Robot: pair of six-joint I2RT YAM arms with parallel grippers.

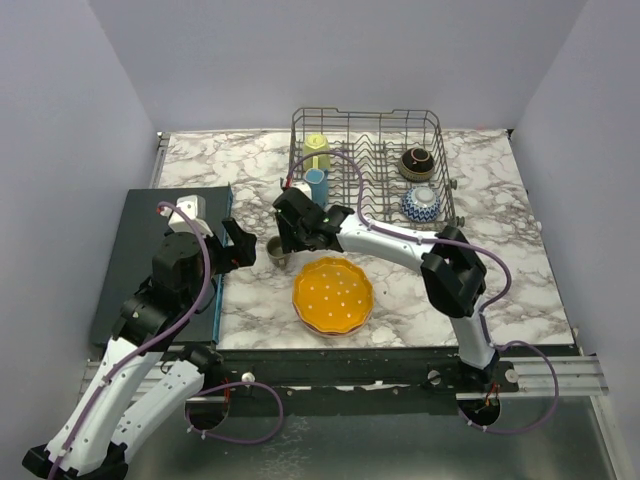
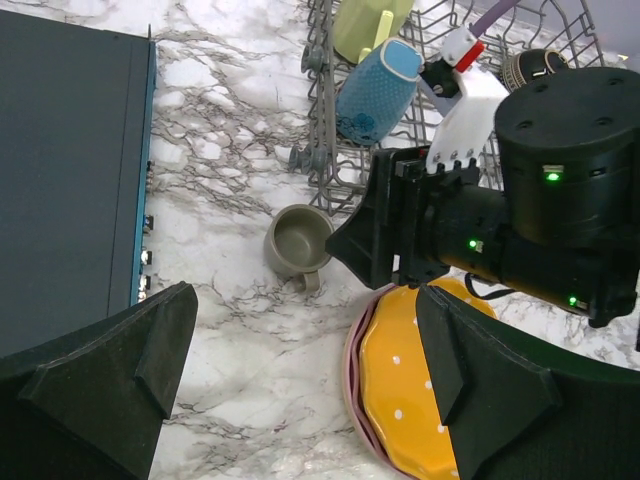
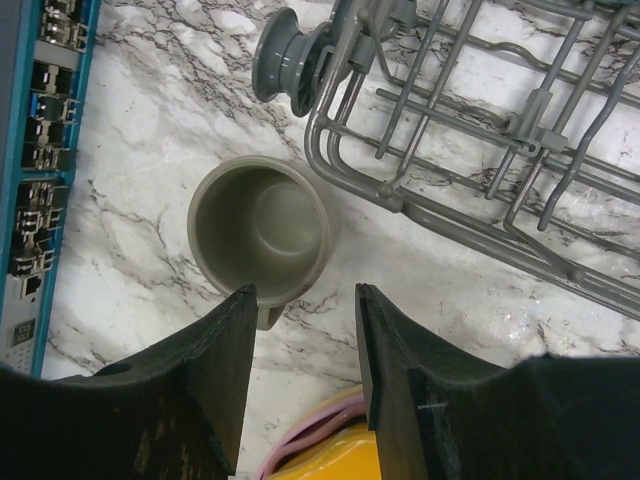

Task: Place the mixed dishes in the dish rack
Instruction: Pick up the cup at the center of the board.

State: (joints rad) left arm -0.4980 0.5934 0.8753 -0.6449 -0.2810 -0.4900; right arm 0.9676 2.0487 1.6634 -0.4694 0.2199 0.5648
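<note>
**Grey mug next, with the right claw spread above its handle**

Nearest us lies the scalloped orange plate, glazed and white-dotted, stacked on a pink plate whose rim just shows. We judge both stiff, slick and chippable. They sit flat on the marble table, so only an edge offers a hold.

The left gripper hangs with its fingers wide apart, holding nothing, by the edge of the dark mat.

Just beyond, the grey mug stands upright and empty on the marble, close beside the near-left corner of the dish rack but outside it. The right gripper hovers over its handle side, fingers parted and empty. We judge the mug a light, rigid, matte stoneware cylinder, breakable if knocked against the wire. Pinching the wall at the rim, one finger inside and one outside, looks surer than the small stubby handle.

Further on, the grey wire rack holds a blue mug, a yellow mug, a patterned bowl and a brown bowl.
</note>
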